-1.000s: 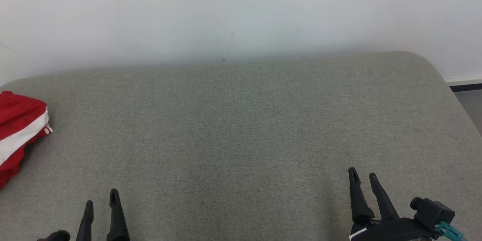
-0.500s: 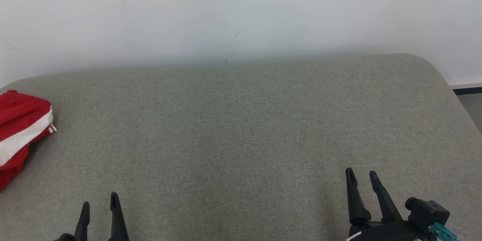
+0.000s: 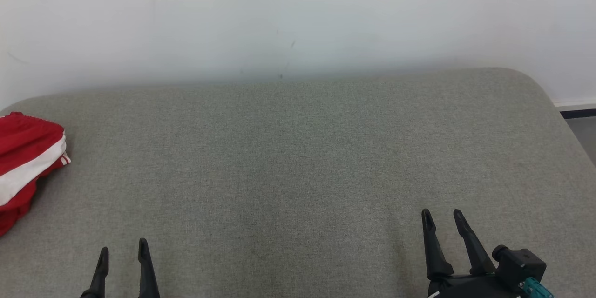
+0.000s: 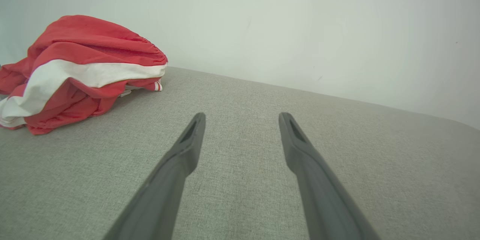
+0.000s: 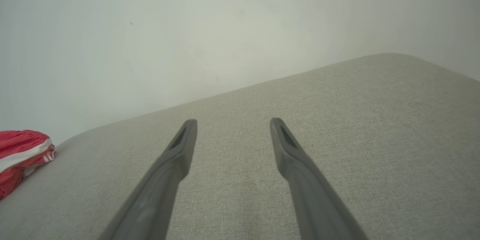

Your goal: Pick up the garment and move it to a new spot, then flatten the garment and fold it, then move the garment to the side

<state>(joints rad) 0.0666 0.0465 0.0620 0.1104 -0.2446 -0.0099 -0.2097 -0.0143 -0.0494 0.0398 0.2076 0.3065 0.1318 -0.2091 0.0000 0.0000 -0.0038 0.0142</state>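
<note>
The garment is red with a white stripe and lies bunched at the far left edge of the grey padded surface. The left wrist view has the garment at upper left, and the right wrist view has the garment at the left edge. My left gripper stands open at the lower left, well to the right of the garment and apart from it. At the lower right, my right gripper is open too. Both grippers, left and right, have nothing between their fingers.
A pale wall rises directly behind the padded surface. The surface's rounded right corner drops off to a strip of floor at the far right.
Both grippers have drawn back a little toward the bottom edge, the right one also drifting left. The view has shifted slightly. The garment lies as before.
</note>
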